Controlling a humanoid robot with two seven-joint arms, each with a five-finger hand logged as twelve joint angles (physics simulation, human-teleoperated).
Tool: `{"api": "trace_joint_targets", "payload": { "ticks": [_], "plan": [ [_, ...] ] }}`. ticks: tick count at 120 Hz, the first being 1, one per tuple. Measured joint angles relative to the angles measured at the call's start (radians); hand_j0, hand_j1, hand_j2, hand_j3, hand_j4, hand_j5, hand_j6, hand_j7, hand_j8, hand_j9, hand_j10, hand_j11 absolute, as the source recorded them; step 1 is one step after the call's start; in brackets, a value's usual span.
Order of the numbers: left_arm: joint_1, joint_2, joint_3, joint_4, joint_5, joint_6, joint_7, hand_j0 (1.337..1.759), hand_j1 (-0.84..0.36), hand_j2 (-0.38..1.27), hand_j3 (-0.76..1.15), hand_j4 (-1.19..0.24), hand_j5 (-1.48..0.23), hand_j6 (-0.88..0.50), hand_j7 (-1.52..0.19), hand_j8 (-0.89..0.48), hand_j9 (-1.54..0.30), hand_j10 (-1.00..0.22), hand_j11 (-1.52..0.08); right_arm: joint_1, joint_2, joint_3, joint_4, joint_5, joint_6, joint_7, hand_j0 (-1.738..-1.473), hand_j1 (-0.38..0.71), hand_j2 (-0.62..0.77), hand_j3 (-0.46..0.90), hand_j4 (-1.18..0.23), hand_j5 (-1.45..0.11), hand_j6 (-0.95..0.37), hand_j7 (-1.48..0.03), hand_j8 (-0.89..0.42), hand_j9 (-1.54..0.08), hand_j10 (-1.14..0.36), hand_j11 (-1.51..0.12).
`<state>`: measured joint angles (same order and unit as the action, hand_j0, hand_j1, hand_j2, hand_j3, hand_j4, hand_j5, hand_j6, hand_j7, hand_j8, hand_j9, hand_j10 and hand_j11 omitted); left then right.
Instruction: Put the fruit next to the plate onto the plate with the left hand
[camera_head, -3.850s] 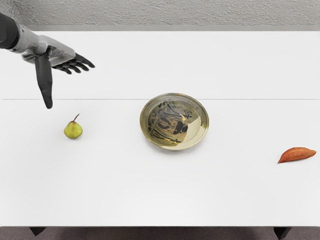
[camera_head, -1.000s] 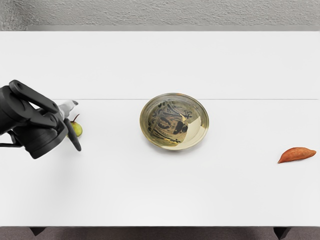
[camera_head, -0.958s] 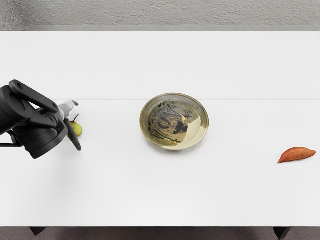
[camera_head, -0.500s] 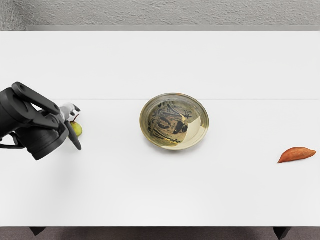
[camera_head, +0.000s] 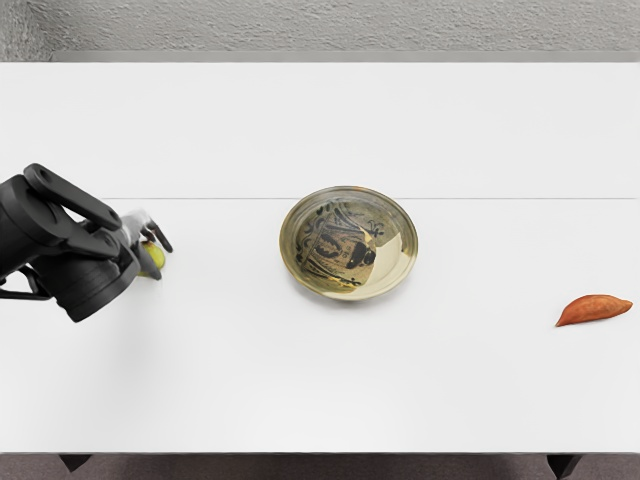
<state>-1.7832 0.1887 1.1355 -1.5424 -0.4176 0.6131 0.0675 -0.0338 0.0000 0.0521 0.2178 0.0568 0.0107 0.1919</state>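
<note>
A small yellow-green pear (camera_head: 155, 254) sits on the white table (camera_head: 320, 380), left of the glazed patterned plate (camera_head: 348, 243). My left hand (camera_head: 148, 247) comes in from the left edge and covers most of the pear. Its dark fingers (camera_head: 160, 238) are curled around the fruit, which still rests on the table. Only a sliver of the pear shows between the fingers. The right arm is out of view.
An orange-brown sweet potato (camera_head: 593, 309) lies near the table's right edge. My bulky black left forearm (camera_head: 55, 255) hangs over the table's left part. A thin seam (camera_head: 500, 198) runs across the table behind the plate.
The left hand came down from the back left onto the pear. Over the last second its fingers curled in around the fruit, hiding more of it. The pear has not moved.
</note>
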Motion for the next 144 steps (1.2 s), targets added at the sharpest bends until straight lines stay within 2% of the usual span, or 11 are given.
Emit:
{"api": "trace_joint_targets", "payload": {
  "ticks": [5, 13, 16, 43, 54, 70, 92, 103, 121, 136, 144],
  "plan": [
    [-0.004, 0.001, 0.0, -0.002, -0.001, 0.0, 0.0, 1.657, -0.45, 0.32, 0.0, -0.76, -0.9, -0.22, -0.58, -0.11, -0.61, -0.54, -0.96, 0.0, 0.0, 0.0, 0.0, 0.0, 0.0, 0.0, -1.658, -0.34, 0.0, 0.0, -0.01, -0.01, -0.01, -0.01, -0.01, -0.01, -0.01, -0.01],
    [-0.009, 0.003, 0.001, -0.006, -0.007, -0.001, 0.0, 1.656, -0.47, 0.31, 0.0, -0.79, -0.96, -0.41, -0.73, -0.33, -0.75, -0.51, -1.02, 0.0, 0.0, 0.0, 0.0, 0.0, 0.0, 0.0, -1.658, -0.34, 0.0, 0.0, -0.01, -0.01, -0.01, -0.01, -0.01, -0.01, -0.01, -0.01],
    [-0.01, 0.003, 0.003, -0.008, -0.01, -0.001, 0.001, 1.655, -0.46, 0.3, 0.0, -0.8, -0.98, -0.4, -0.78, -0.37, -0.8, -0.51, -1.03, 0.0, 0.0, 0.0, 0.0, 0.0, 0.0, 0.0, -1.658, -0.34, 0.0, 0.0, -0.01, -0.01, -0.01, -0.01, -0.01, -0.01, -0.01, -0.01],
    [-0.012, 0.007, 0.012, -0.012, -0.021, -0.004, -0.001, 1.652, -0.42, 0.55, 0.0, -0.84, -1.11, -0.39, -1.04, -0.38, -1.05, -0.67, -1.13, 0.0, 0.0, 0.0, 0.0, 0.0, 0.0, 0.0, -1.658, -0.34, 0.0, 0.0, -0.01, -0.01, -0.01, -0.01, -0.01, -0.01, -0.01, -0.01],
    [-0.027, 0.016, 0.013, -0.013, -0.034, -0.004, -0.002, 1.651, -0.42, 0.53, 0.0, -0.87, -1.14, -0.37, -1.1, -0.34, -1.12, -0.66, -1.16, 0.0, 0.0, 0.0, 0.0, 0.0, 0.0, 0.0, -1.658, -0.34, 0.0, 0.0, -0.01, -0.01, -0.01, -0.01, -0.01, -0.01, -0.01, -0.01],
    [-0.098, 0.057, 0.016, -0.015, -0.054, -0.033, -0.001, 1.649, -0.41, 0.53, 0.0, -0.87, -1.16, -0.33, -1.15, -0.33, -1.16, -0.67, -1.18, 0.0, 0.0, 0.0, 0.0, 0.0, 0.0, 0.0, -1.658, -0.34, 0.0, 0.0, -0.01, -0.01, -0.01, -0.01, -0.01, -0.01, -0.01, -0.01],
    [-0.24, 0.145, 0.001, -0.015, -0.06, -0.252, -0.001, 1.649, -0.34, 0.42, 0.0, -0.91, -1.17, -0.38, -1.17, -0.34, -1.18, -0.71, -1.19, 0.0, 0.0, 0.0, 0.0, 0.0, 0.0, 0.0, -1.658, -0.34, 0.0, 0.0, -0.01, -0.01, -0.01, -0.01, -0.01, -0.01, -0.01, -0.01],
    [-0.281, 0.153, -0.05, -0.014, -0.061, -0.359, -0.001, 1.649, -0.37, 0.46, 0.0, -0.91, -1.17, -0.36, -1.18, -0.33, -1.18, -0.69, -1.2, 0.0, 0.0, 0.0, 0.0, 0.0, 0.0, 0.0, -1.658, -0.34, 0.0, 0.0, -0.01, -0.01, -0.01, -0.01, -0.01, -0.01, -0.01, -0.01],
    [-0.279, 0.139, -0.201, -0.009, -0.057, -0.439, 0.0, 1.65, -0.35, 0.45, 0.0, -0.9, -1.18, -0.36, -1.19, -0.33, -1.19, -0.7, -1.2, 0.0, 0.0, 0.0, 0.0, 0.0, 0.0, 0.0, -1.658, -0.34, 0.0, 0.0, -0.01, -0.01, -0.01, -0.01, -0.01, -0.01, -0.01, -0.01],
    [-0.23, 0.051, -0.339, 0.02, -0.035, -0.451, 0.0, 1.649, -0.36, 0.48, 0.0, -0.92, -1.17, -0.35, -1.2, -0.35, -1.19, -0.69, -1.2, 0.0, 0.0, 0.0, 0.0, 0.0, 0.0, 0.0, -1.658, -0.34, 0.0, 0.0, -0.01, -0.01, -0.01, -0.01, -0.01, -0.01, -0.01, -0.01],
    [-0.19, 0.009, -0.392, 0.063, -0.018, -0.454, -0.001, 1.65, -0.3, 0.4, 0.0, -0.9, -1.19, -0.36, -1.19, -0.37, -1.19, -0.69, -1.2, 0.0, 0.0, 0.0, 0.0, 0.0, 0.0, 0.0, -1.658, -0.34, 0.0, 0.0, -0.01, -0.01, -0.01, -0.01, -0.01, -0.01, -0.01, -0.01]
  ]
}}
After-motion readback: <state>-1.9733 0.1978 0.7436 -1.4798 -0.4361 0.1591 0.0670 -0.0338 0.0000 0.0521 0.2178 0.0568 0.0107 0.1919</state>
